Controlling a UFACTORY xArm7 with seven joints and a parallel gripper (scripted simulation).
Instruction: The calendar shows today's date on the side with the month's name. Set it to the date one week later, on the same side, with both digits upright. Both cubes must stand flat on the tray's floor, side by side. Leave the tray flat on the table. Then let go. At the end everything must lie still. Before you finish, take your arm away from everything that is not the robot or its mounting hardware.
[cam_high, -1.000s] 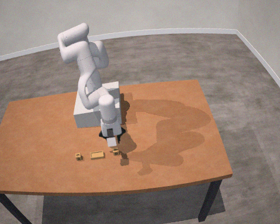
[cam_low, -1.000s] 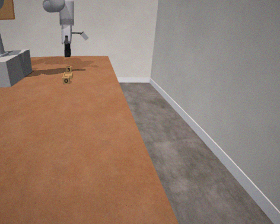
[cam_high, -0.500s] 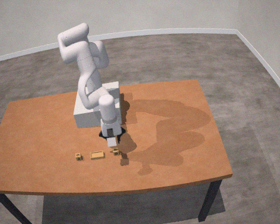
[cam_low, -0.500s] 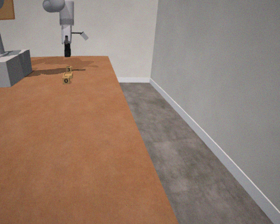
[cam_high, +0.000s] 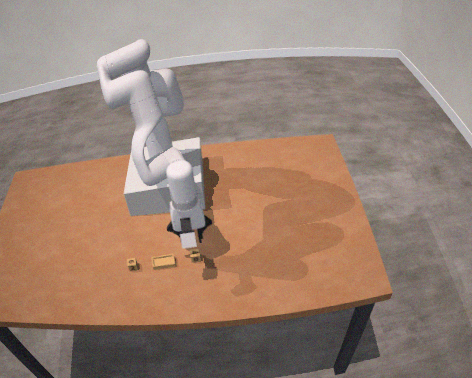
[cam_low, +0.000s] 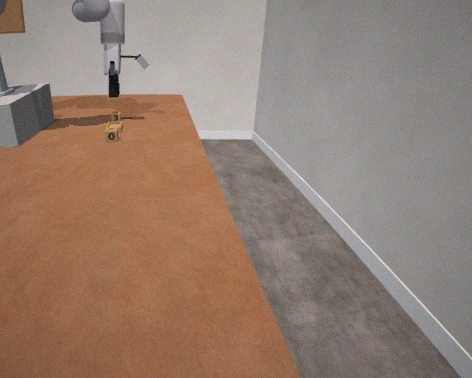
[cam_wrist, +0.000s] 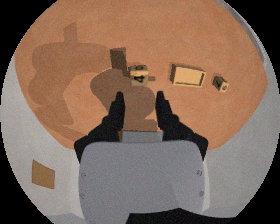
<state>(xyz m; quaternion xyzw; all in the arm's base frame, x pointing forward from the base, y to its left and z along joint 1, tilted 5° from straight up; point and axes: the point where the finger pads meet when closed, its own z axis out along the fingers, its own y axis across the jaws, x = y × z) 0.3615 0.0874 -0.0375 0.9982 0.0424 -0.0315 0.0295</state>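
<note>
The arm reaches forward, bent; the gripper (cam_high: 189, 237) (cam_low: 114, 96) (cam_wrist: 140, 99) points down — fingers parted, empty.

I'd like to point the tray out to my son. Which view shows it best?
The wrist view: there the tray appears from above, its raised rim and floor plain, with space around it. The top view shows it whole but small; in the exterior view the cube with the 0 partly hides it.

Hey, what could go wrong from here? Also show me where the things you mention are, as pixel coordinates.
The tool (cam_high: 194, 240) (cam_low: 114, 95) (cam_wrist: 140, 99) hangs above the table with its fingers only partway apart, so coming down on the cube marked 3 (cam_high: 195, 256) (cam_low: 116, 117) (cam_wrist: 138, 76) might clip it. Both cubes sit outside the tray (cam_high: 164, 267) (cam_low: 120, 127) (cam_wrist: 188, 84), so a poor grip could leave a digit wrongly turned.
</note>
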